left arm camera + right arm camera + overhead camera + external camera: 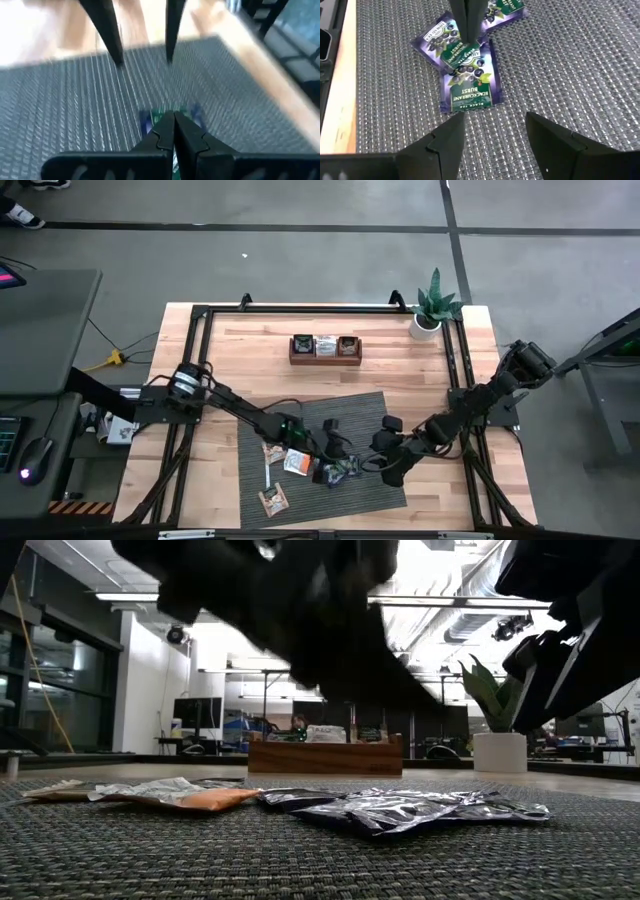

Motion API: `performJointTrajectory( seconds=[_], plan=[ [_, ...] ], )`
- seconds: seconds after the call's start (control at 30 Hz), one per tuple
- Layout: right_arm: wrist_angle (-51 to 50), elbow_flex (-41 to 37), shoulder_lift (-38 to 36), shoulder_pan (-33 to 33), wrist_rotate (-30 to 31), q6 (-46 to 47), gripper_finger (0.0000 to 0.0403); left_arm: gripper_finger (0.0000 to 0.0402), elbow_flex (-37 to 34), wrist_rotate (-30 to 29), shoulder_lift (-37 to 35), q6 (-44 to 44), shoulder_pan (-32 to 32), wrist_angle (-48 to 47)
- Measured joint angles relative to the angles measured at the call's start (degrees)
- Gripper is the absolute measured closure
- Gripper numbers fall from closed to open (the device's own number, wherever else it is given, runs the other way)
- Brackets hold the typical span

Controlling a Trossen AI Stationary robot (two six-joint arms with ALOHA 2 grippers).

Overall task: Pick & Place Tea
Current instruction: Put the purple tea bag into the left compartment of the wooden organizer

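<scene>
Pick step: left gripper (174,131) shut and empty above a blackcurrant sachet (466,82) in the pile on the grey mat (385,415). Right gripper (492,134) wide beside it. Next: grip a sachet, lift, carry to wooden tray (325,360) beyond the mat.

A grey woven mat (345,448) lies on the near half of a light wooden table (250,370) framed by black rails (300,308). Near the far edge sits a brown wooden tray (325,348) with three compartments, each holding something. A small potted plant (433,308) in a white pot stands at the far right corner. A thin white strip (269,476) rests on the mat's left side. A yellow cable (112,358) lies on the grey floor.
</scene>
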Motion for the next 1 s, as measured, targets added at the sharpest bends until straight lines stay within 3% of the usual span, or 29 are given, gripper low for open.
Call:
performJointTrajectory(
  seconds=[0.3, 0.7, 1.0],
  plan=[
    [-0.27, 0.00, 0.00, 1.11, 0.32, -3.60, 0.0199, 0.0401, 4.85, -1.36, 2.29, 2.50, -0.39, -8.01],
    [0.46, 0.02, 1.26, 6.16, 12.53, -33.43, 0.0199, 0.0401, 4.99, 2.19, 2.14, 0.36, -0.37, -8.15],
    [3.43, 0.02, 9.36, 6.43, 17.44, -44.43, 0.0199, 0.0401, 4.99, 2.33, 2.14, 0.28, -0.35, -9.12]
  ],
)
